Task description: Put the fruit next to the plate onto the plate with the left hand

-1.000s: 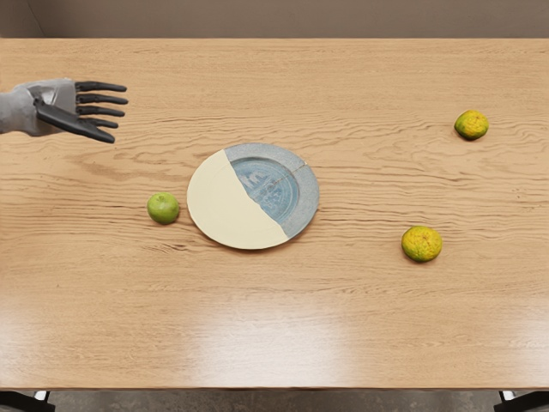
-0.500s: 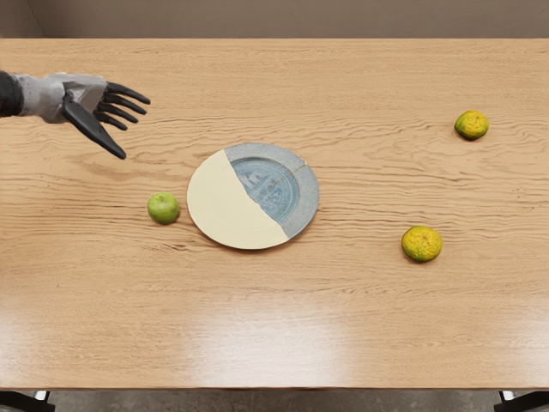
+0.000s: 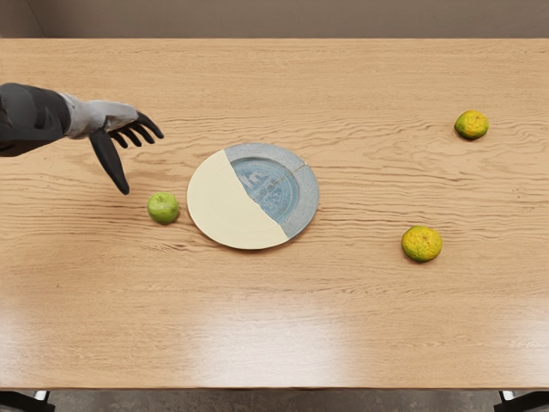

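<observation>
A small green fruit [image 3: 163, 208] lies on the table just left of the plate [image 3: 296, 219], a round plate that is half cream and half blue-grey. My left hand [image 3: 129, 146] comes in from the left edge and hovers above and to the left of the green fruit. Its fingers are spread and the thumb points down toward the table, holding nothing. A gap remains between the hand and the fruit.
Two yellow-orange fruits lie on the right side: one [image 3: 422, 244] right of the plate, the other [image 3: 471, 124] near the far right. The wooden table [image 3: 274, 326] stretches wide in front.
My left hand has moved right and downward toward the green fruit, with the arm reaching further into view and the thumb swinging down. The fruits and plate have not moved.
</observation>
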Tool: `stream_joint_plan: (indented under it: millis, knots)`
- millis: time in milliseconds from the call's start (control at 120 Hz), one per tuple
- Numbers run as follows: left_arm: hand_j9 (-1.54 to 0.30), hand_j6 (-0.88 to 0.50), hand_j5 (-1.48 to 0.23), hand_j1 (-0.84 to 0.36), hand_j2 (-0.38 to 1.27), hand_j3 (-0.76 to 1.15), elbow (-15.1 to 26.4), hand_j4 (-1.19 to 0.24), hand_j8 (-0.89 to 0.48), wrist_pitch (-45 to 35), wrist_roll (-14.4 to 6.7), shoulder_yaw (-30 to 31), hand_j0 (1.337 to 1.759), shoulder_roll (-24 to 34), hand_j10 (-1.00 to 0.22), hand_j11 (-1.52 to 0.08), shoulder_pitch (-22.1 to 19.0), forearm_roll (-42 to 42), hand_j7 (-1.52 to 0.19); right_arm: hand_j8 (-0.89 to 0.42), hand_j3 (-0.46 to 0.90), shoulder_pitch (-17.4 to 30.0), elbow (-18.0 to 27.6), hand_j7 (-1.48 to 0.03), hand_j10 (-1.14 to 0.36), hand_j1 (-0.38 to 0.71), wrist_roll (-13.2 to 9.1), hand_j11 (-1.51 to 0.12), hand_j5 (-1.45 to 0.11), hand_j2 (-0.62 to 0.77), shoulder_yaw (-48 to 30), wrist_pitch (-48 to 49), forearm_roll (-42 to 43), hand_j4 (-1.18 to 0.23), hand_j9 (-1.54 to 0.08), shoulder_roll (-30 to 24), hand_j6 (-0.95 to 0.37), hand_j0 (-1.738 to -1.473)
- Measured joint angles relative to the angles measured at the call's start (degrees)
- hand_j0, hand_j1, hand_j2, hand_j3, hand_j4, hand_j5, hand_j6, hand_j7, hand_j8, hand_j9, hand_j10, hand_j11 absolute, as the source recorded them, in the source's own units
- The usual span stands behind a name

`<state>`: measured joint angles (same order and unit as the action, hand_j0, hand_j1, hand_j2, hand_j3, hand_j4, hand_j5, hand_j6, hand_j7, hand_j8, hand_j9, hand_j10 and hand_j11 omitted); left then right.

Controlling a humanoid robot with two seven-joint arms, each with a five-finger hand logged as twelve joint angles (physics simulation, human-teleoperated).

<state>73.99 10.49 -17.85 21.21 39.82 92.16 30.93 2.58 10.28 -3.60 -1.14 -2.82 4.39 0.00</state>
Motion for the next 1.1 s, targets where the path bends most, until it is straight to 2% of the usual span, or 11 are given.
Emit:
stream_joint_plan:
  millis: [133,342,475,567,717,1100]
  knots:
    - [-0.32,-0.25,-0.32,0.05,0.05,0.00,7.31,-0.25,-0.25,-10.70,-0.56,7.94,1.658,-1.47,-0.25,-0.32,4.05,-0.06,-0.32,-0.03,0.00,-0.01,0.00,-0.03,-0.03,-0.32,0.00,-0.03,-0.03,-0.01,0.00,0.00,0.00,-0.03,-0.03,0.00,-0.03,-1.658]
    - [-0.32,-0.25,-0.32,0.05,0.05,0.00,12.83,-0.25,-0.25,-21.32,-4.22,17.52,1.658,-7.57,-0.25,-0.32,9.54,-1.40,-0.32,-0.03,0.00,0.01,0.00,-0.03,-0.03,-0.32,-0.01,-0.03,-0.03,-0.01,0.00,0.00,0.00,-0.03,-0.03,0.00,-0.03,-1.658]
    - [-0.32,-0.25,-0.32,0.05,0.05,0.00,14.32,-0.25,-0.25,-25.63,-6.93,21.85,1.658,-11.17,-0.25,-0.32,11.09,-3.54,-0.32,-0.03,0.00,0.00,0.00,-0.03,-0.03,-0.32,-0.01,-0.03,-0.03,-0.01,0.00,0.00,0.00,-0.03,-0.03,0.00,-0.03,-1.658]
    - [-0.32,-0.25,-0.32,0.05,0.05,0.00,15.53,-0.25,-0.25,-28.27,-7.93,24.29,1.658,-12.26,-0.25,-0.32,12.65,-5.62,-0.32,-0.03,0.00,0.01,0.00,-0.03,-0.03,-0.32,-0.01,-0.03,-0.03,-0.01,0.00,0.00,0.00,-0.03,-0.03,0.00,-0.03,-1.658]
    - [-0.32,-0.25,-0.32,0.05,0.05,0.00,16.55,-0.25,-0.25,-30.82,-8.51,27.02,1.658,-15.63,-0.25,-0.32,14.30,-9.09,-0.32,-0.03,0.00,0.00,0.00,-0.03,-0.03,-0.32,-0.01,-0.03,-0.03,-0.01,0.00,0.00,0.00,-0.03,-0.03,0.00,-0.03,-1.658]
    - [-0.33,-0.25,-0.33,0.05,0.05,0.00,16.81,-0.25,-0.25,-35.81,-9.79,29.27,1.658,-20.72,-0.25,-0.33,14.36,-12.72,-0.33,-0.03,0.00,0.02,0.00,-0.03,-0.03,-0.32,-0.01,-0.03,-0.03,-0.01,0.00,0.00,0.00,-0.03,-0.03,0.00,-0.03,-1.658]
